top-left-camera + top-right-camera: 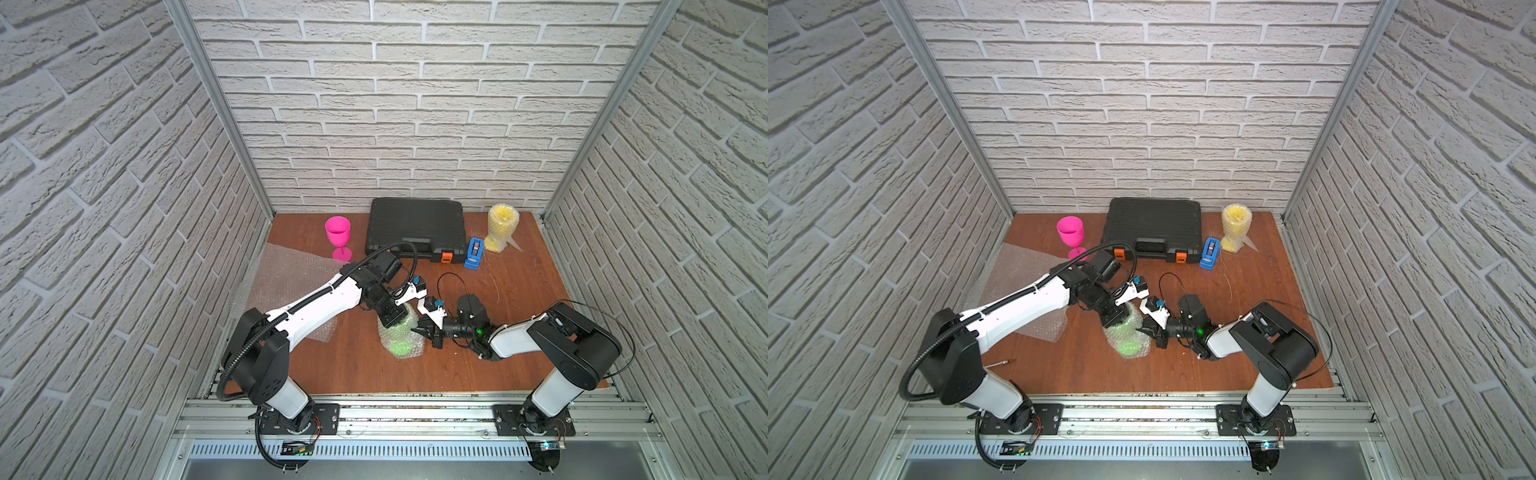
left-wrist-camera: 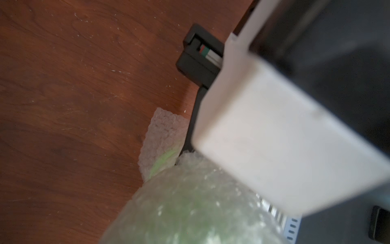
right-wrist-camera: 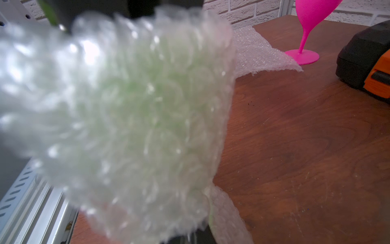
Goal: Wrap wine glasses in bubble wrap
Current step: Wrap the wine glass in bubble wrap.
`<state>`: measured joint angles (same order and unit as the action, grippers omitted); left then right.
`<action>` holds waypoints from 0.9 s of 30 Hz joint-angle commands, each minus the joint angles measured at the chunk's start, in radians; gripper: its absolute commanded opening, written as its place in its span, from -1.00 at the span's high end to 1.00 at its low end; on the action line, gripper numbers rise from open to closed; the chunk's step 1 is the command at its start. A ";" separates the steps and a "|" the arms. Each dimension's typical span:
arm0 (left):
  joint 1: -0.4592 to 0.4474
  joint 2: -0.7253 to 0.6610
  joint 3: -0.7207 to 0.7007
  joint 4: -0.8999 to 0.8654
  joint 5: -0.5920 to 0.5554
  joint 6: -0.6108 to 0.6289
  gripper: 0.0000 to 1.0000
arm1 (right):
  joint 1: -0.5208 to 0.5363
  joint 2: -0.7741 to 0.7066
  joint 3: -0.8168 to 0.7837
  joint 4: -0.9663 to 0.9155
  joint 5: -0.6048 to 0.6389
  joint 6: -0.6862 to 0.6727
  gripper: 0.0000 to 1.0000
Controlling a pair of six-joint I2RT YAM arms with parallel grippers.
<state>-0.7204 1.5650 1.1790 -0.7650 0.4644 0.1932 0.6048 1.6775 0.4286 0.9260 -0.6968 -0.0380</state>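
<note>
In the middle of the desk [image 1: 353, 365], the lime green wine glass [image 1: 401, 347] stands roughly upright inside bubble wrap [image 1: 409, 324], long axis vertical, bowl up, foot down. The left end effector [image 1: 392, 319] is buried in the wrap's top, its gap hidden. The right end effector [image 1: 417, 331], closed, touches the wrap's side.

A black tool case [image 1: 415, 226] with orange latches lies against the table's [image 1: 353, 365] far edge. A blue tape dispenser [image 1: 473, 252] stands just beside it. Near the front left corner lies a thin tool [image 1: 1003, 362], perhaps a screwdriver.

Black case [image 1: 415, 226] and tape dispenser [image 1: 473, 253] crowd the back; front tabletop [image 1: 519, 357] open.
</note>
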 commanded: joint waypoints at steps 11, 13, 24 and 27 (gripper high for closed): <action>-0.027 -0.149 0.083 -0.079 -0.204 -0.052 -0.02 | 0.013 0.008 0.004 -0.072 0.006 -0.005 0.94; -0.027 -0.188 0.138 -0.124 -0.220 -0.052 -0.10 | 0.013 0.010 0.004 -0.071 0.006 -0.005 0.94; 0.021 -0.265 0.142 -0.268 -0.320 -0.133 -0.17 | 0.013 0.013 0.012 -0.082 0.001 -0.004 0.94; 0.042 -0.270 0.088 -0.251 -0.281 -0.155 -0.08 | 0.013 0.016 0.016 -0.086 0.000 -0.006 0.94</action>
<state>-0.6960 1.2942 1.3102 -0.9783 0.1741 0.0742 0.6079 1.6775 0.4408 0.9096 -0.7013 -0.0380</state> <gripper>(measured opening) 0.547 0.064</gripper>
